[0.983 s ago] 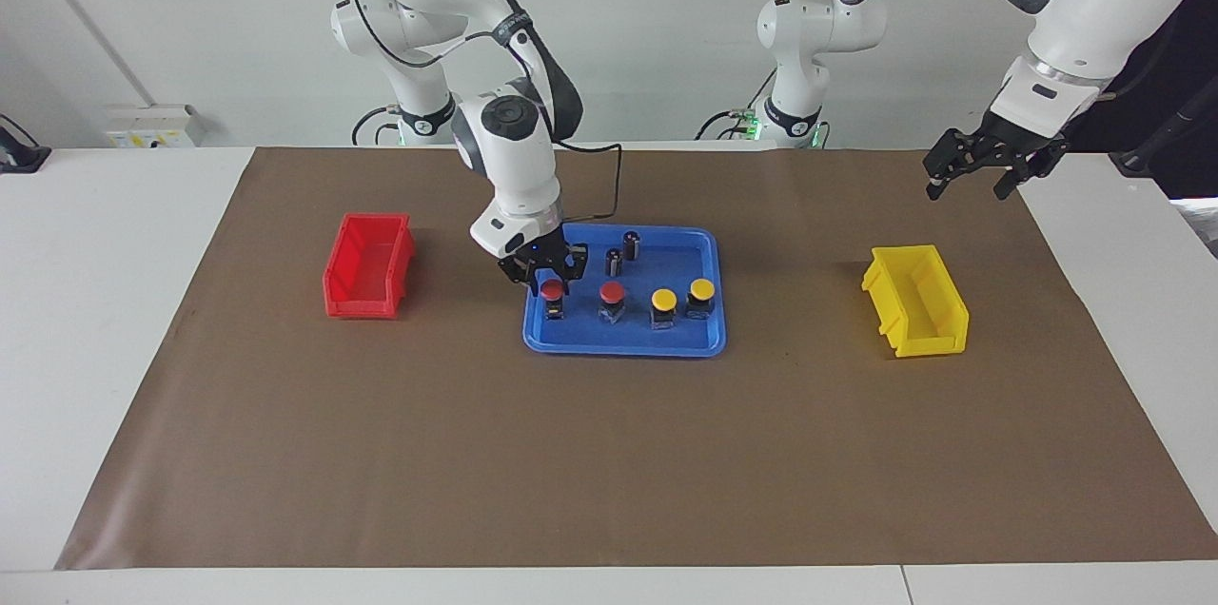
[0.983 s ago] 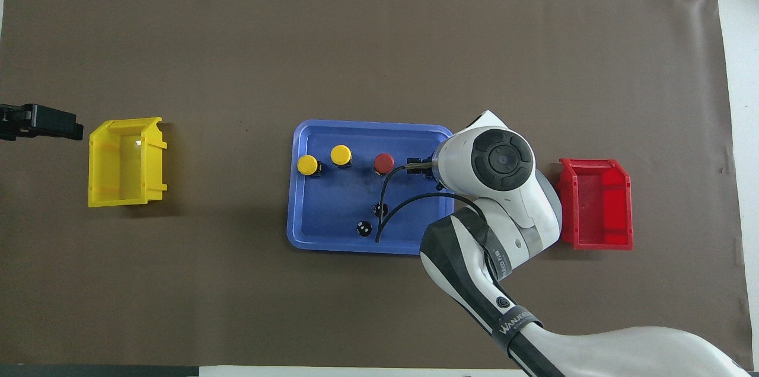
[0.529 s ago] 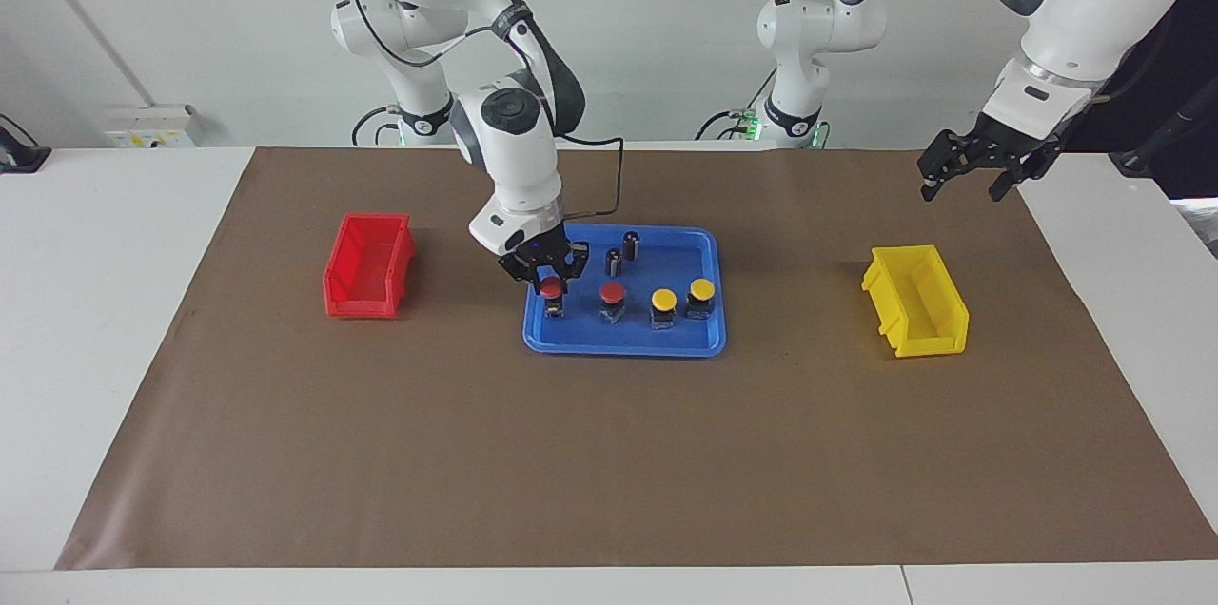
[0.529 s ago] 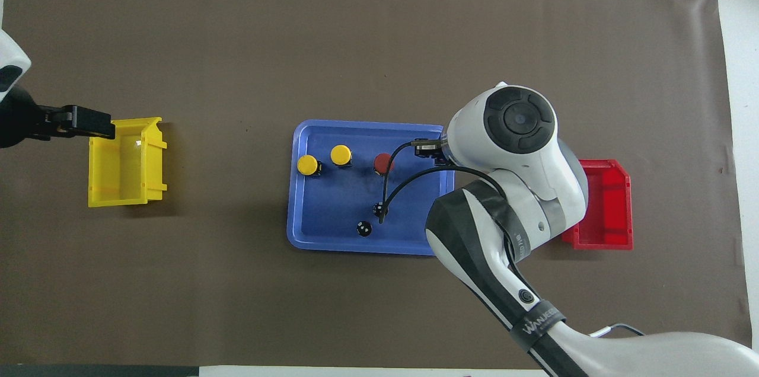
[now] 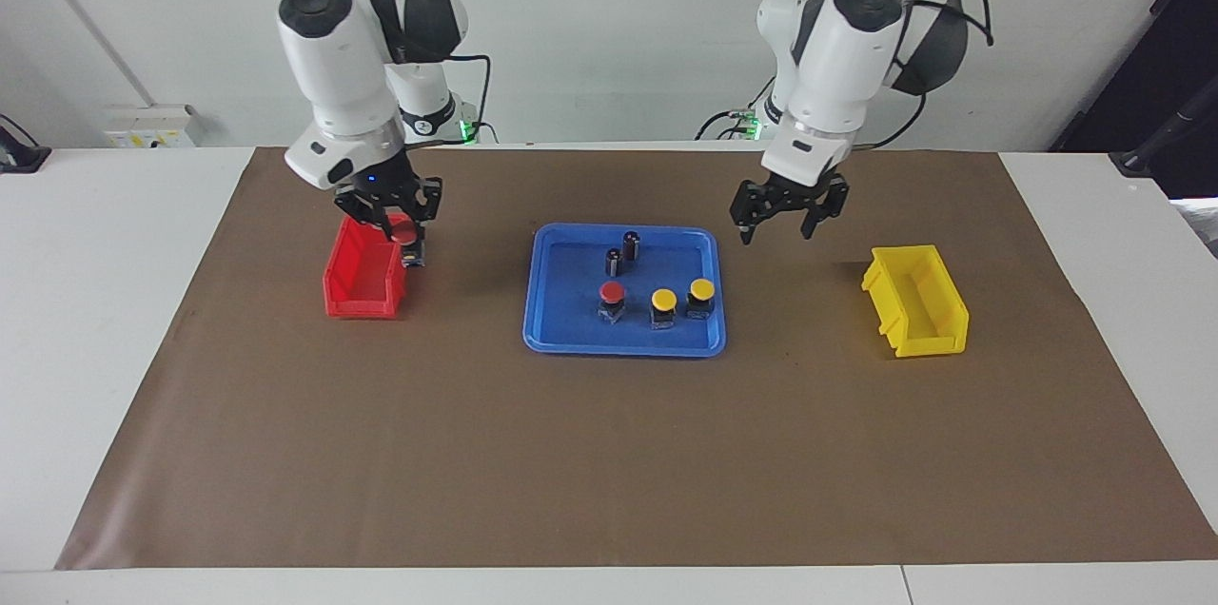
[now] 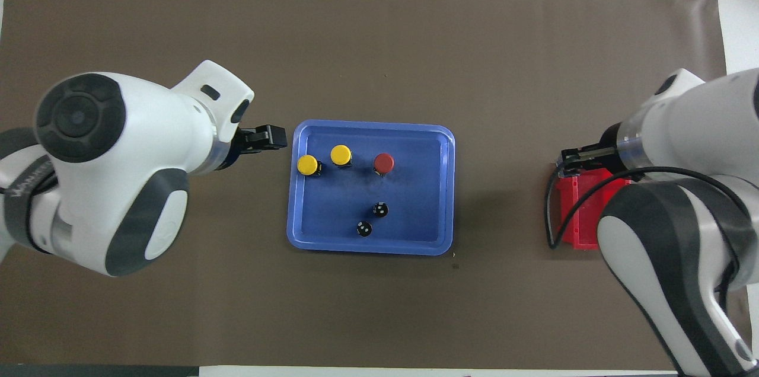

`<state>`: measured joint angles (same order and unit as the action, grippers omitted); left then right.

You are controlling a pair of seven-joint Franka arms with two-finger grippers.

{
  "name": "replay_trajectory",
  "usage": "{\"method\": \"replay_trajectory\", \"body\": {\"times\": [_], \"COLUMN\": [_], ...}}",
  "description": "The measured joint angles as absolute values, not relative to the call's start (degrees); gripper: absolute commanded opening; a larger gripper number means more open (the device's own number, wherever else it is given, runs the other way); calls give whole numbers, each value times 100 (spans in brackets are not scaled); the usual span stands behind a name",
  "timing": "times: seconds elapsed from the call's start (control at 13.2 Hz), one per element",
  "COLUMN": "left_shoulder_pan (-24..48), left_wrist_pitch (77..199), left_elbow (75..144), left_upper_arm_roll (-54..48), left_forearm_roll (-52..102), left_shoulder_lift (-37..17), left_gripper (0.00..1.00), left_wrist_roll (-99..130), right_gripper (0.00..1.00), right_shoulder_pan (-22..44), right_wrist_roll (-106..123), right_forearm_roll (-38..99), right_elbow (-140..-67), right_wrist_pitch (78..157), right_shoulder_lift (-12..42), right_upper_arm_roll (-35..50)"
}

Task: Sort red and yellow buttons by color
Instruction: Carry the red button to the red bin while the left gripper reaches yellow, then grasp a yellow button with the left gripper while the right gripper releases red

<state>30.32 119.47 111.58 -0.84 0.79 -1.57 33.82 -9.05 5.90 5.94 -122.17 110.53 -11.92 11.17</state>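
Note:
My right gripper [image 5: 403,226] is shut on a red button [image 5: 407,235] and holds it in the air over the edge of the red bin [image 5: 366,267] that faces the tray. In the overhead view the right gripper [image 6: 573,158] hides this button. One red button [image 5: 612,293] and two yellow buttons [image 5: 663,301] [image 5: 702,289] stand in a row in the blue tray [image 5: 571,339]. They also show from overhead: the red button [image 6: 383,162] and the yellow buttons [image 6: 340,155] [image 6: 307,165]. My left gripper [image 5: 777,226] is open and empty, in the air beside the tray toward the yellow bin [image 5: 915,301].
Two dark cylinders [image 5: 614,260] [image 5: 631,243] with silvery tops stand in the tray, nearer to the robots than the buttons. In the overhead view the left arm hides the yellow bin and the right arm covers part of the red bin [image 6: 578,214]. A brown mat [image 5: 609,453] covers the table.
My right gripper lifted one red button out of the tray and carried it to the red bin. My left arm swung from past the yellow bin to beside the tray.

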Motion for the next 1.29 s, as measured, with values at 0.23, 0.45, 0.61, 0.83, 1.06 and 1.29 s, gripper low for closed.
{"method": "replay_trajectory", "body": {"times": [0.23,0.45,0.61,0.83,1.06,1.29], "left_shoulder_pan": [3301,3330,3334,3334,3337,3338], "left_wrist_pitch": [12509,12701,12698,12680,12662,12663], "left_elbow": [11180,11218,11262,11283,11401,11467], "left_upper_arm_roll": [-81,-67,-64,-59,-57,-57], "left_forearm_roll": [79,77,75,75,74,74], "left_shoulder_lift": [-833,-1168,-1169,-1157,-1129,-1112], "left_gripper": [97,92,88,73,71,64], "left_wrist_roll": [3525,3524,3520,3517,3514,3514], "right_gripper": [17,17,18,18,18,18], "right_shoulder_pan": [-1583,-1650,-1650,-1641,-1620,-1617], "right_wrist_roll": [1614,1806,1830,1843,1844,1844], "right_forearm_roll": [835,838,838,838,838,838], "right_elbow": [-13029,-13497,-13840,-14150,-14319,-14461], "right_wrist_pitch": [11289,11682,12046,12336,12615,12713], "right_shoulder_lift": [-1636,-1683,-1663,-1583,-1514,-1449], "right_upper_arm_roll": [1043,1032,1037,1056,1062,1064]}}
